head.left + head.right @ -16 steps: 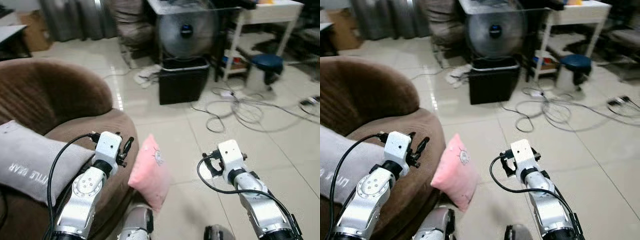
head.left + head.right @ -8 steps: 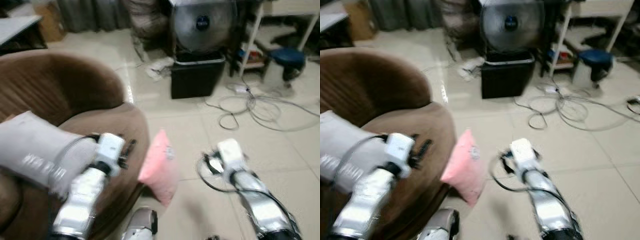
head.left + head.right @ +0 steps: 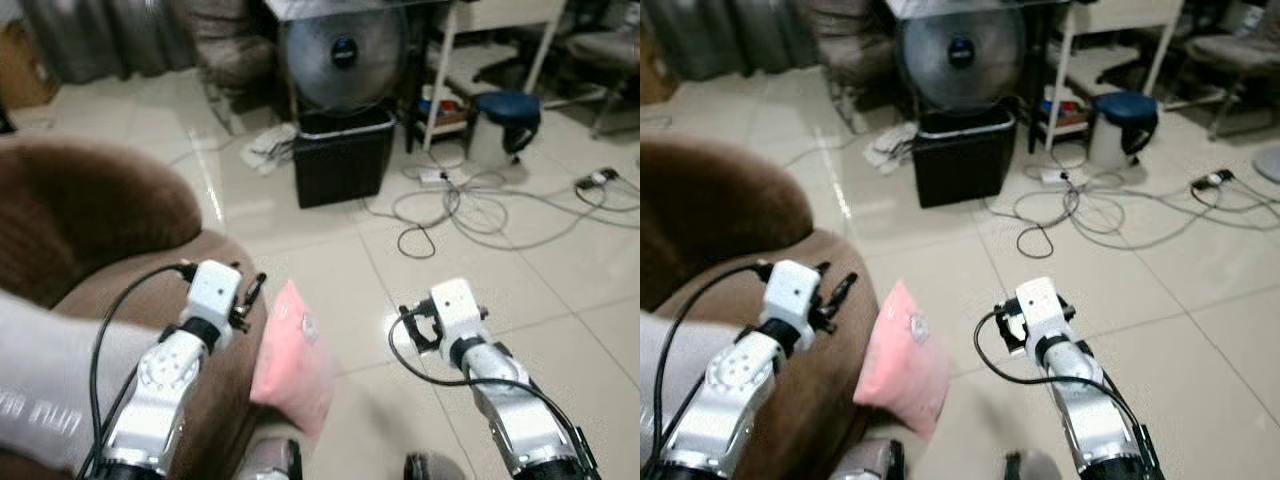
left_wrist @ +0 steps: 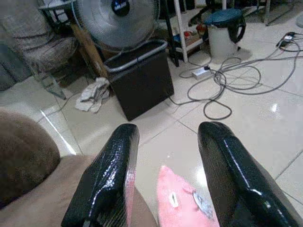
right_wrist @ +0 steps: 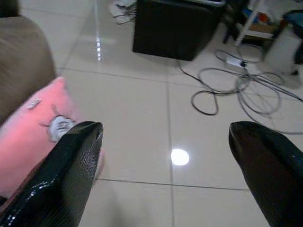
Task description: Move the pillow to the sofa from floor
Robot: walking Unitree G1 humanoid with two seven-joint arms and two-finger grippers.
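— Where was the pink pillow (image 3: 291, 358) at that moment?

— On the tiled floor (image 3: 480, 260), propped on edge against the side of the brown sofa (image 3: 90, 215). It lay between the two claws and below them, closer to the left gripper (image 4: 165, 175), whose wrist view looked down on the pillow's top edge between its two fingers.

— Why would it stand like that?

— My guess is that the sofa's side held it up; a soft cushion tends to slump otherwise. It also meant a narrow edge faced upward, which a claw could pinch.

— And the claws themselves?

— Both were spread apart and held nothing. The left one hung over the sofa's edge, just above the pillow, touching neither. The right gripper (image 5: 165, 161) was spread wider, over bare tile, with the pillow off beside one finger.

— Anything else near?

— A grey cushion (image 3: 50, 390) lay on the sofa seat behind the left arm. Farther ahead of both claws stood a black bin (image 3: 343, 155) with a fan (image 3: 343, 55) behind it, and loose cables (image 3: 470, 205) on the floor.
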